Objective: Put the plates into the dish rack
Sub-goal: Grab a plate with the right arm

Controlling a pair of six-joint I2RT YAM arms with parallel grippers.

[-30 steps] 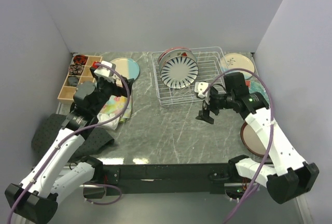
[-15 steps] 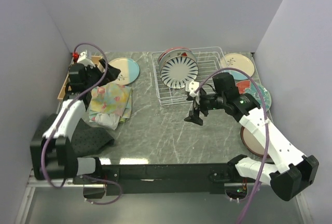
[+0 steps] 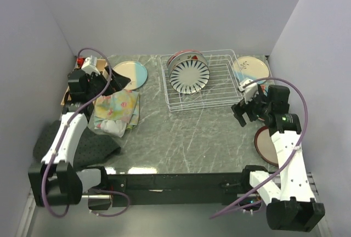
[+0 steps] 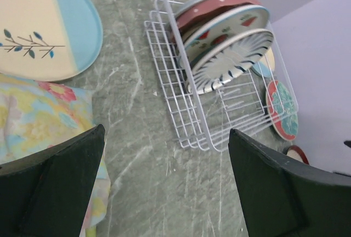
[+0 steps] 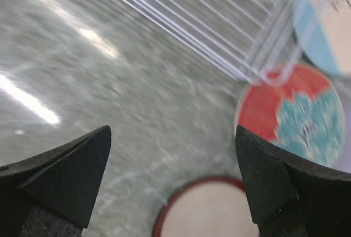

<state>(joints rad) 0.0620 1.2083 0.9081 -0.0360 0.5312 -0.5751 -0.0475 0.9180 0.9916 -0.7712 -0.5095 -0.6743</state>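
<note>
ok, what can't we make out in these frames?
Top external: wooden box mostly behind the left arm, contents hidden.
Top external: red-and-teal plate largely covered by the right arm; it shows better from the left wrist.
Top external and left wrist: plates behind the striped plate in the dish rack overlap, so their designs are partly hidden.
Right wrist: motion blur smears the rack wires; red-rimmed plate cut off by the bottom edge.

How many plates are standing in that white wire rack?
4, together at the left of the rack: a striped plate in front, a watermelon-print plate behind it, a red dotted plate behind that, a pale plate at the back. More may hide behind.
</note>
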